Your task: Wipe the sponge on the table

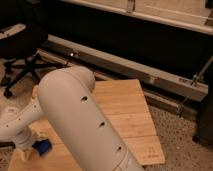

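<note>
The table [127, 112] has a light wooden plank top and fills the lower middle of the camera view. The small dark blue sponge [43, 147] lies on its near left corner. My gripper [26, 151] is at the lower left, right beside the sponge and touching its left side. My thick white arm [82, 122] sweeps across the foreground and hides much of the table's left half.
A black office chair [22, 55] stands on the speckled floor at the upper left. A long metal rail [150, 75] runs along the dark wall behind the table. A dark object [205, 120] stands at the right edge.
</note>
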Robot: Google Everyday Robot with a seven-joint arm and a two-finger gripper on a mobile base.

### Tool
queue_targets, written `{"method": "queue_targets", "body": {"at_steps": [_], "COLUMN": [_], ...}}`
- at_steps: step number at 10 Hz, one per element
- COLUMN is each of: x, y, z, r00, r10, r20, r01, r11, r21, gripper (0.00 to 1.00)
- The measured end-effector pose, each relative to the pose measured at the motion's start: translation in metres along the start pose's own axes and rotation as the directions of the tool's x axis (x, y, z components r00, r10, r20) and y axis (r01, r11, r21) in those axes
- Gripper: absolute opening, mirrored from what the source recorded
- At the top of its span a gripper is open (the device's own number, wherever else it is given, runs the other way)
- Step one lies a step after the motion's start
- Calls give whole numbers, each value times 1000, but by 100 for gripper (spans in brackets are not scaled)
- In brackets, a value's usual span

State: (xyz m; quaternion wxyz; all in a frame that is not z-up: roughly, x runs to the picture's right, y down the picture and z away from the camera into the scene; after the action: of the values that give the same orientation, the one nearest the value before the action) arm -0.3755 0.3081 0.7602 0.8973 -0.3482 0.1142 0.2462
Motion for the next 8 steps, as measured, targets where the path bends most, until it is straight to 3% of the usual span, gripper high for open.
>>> {"method": "queue_targets", "body": {"at_steps": [5, 8], "x": [2, 2], "y": [-4, -8], "z": [9, 8], "r00": [1000, 1000], "r10": [16, 17], "r20": [6, 17], "r01": [-16, -16], "r11": [1000, 1000], "r21": [-12, -22], "gripper": [79, 60]}}
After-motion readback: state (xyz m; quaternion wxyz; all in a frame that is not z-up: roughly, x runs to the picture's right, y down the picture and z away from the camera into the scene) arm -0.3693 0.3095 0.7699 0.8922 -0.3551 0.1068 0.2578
